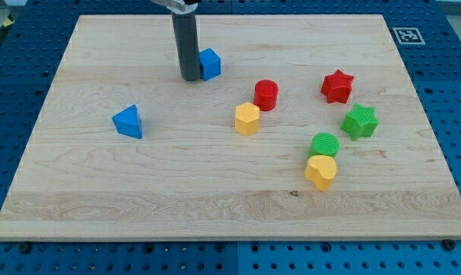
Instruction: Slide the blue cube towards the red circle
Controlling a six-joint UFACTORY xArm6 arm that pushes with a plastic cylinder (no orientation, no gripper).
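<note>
The blue cube (210, 63) sits on the wooden board toward the view's top, left of centre. My tip (190, 78) stands right against the cube's left side, touching or nearly touching it. The red circle (266, 95) lies to the right of the cube and a little lower, about a cube's width or two away. The rod hides part of the cube's left face.
A yellow hexagon block (247, 118) sits just below-left of the red circle. A blue triangle (128, 121) lies at the left. A red star (337, 86), green star (360, 121), green circle (325, 144) and yellow heart (320, 171) are at the right.
</note>
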